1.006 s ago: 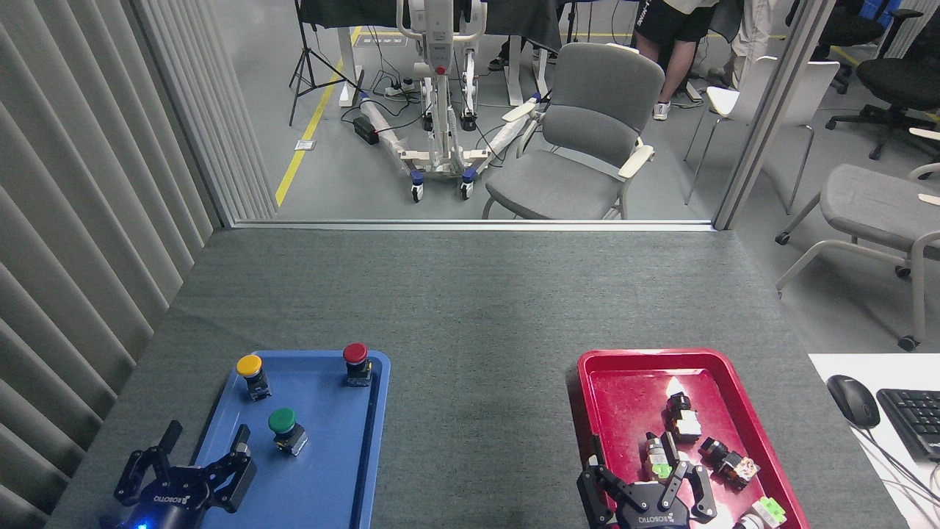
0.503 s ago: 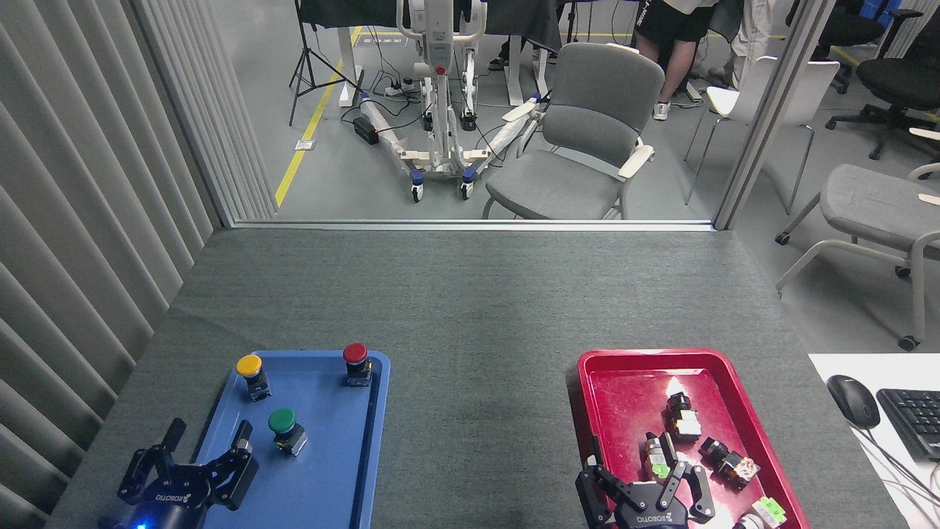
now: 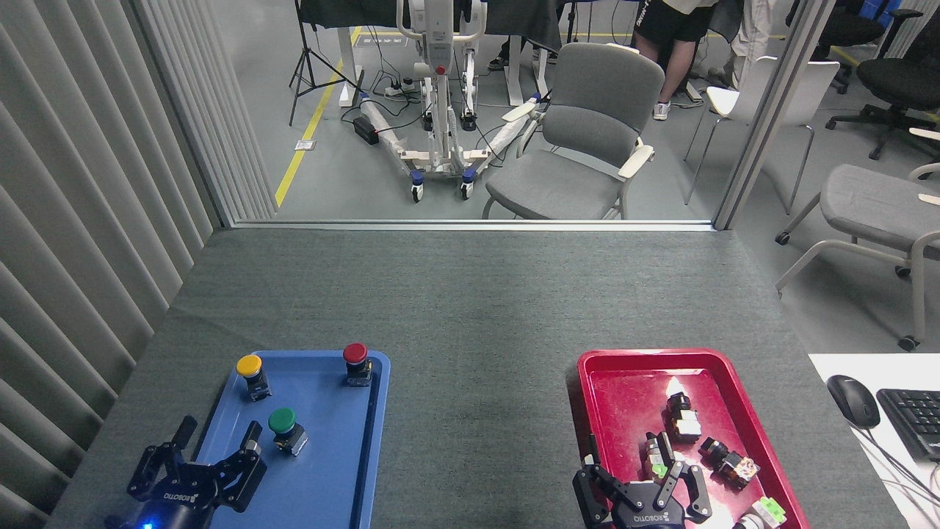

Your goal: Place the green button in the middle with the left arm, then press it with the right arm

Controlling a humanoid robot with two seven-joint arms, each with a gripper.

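- Green button (image 3: 283, 425) stands upright in the blue tray (image 3: 345, 470), toward its left-centre, nearer than the yellow button (image 3: 250, 371) at the tray's far left corner and the red button (image 3: 356, 360) at the far right rim.
- Left claw (image 3: 218, 442) sits at the tray's near left edge with its fingers spread wide and nothing between them; one fingertip (image 3: 253, 433) is just beside the green button, and whether it touches is unclear.
- Blue light glows at the left wrist by the bottom edge of the view.
- Right claw (image 3: 637, 461) hovers at the near end of the red tray (image 3: 587, 382), fingers splayed apart and gripping nothing, above a scatter of small switch parts (image 3: 683, 422).
- Middle (image 3: 477, 411), the bare grey felt of the worktop between the two trays, carries nothing.
- Mouse (image 3: 852, 400) and keyboard (image 3: 914, 419) lie on a white surface at the right.
- Grey chair (image 3: 580, 147) stands on the floor beyond the worktop.
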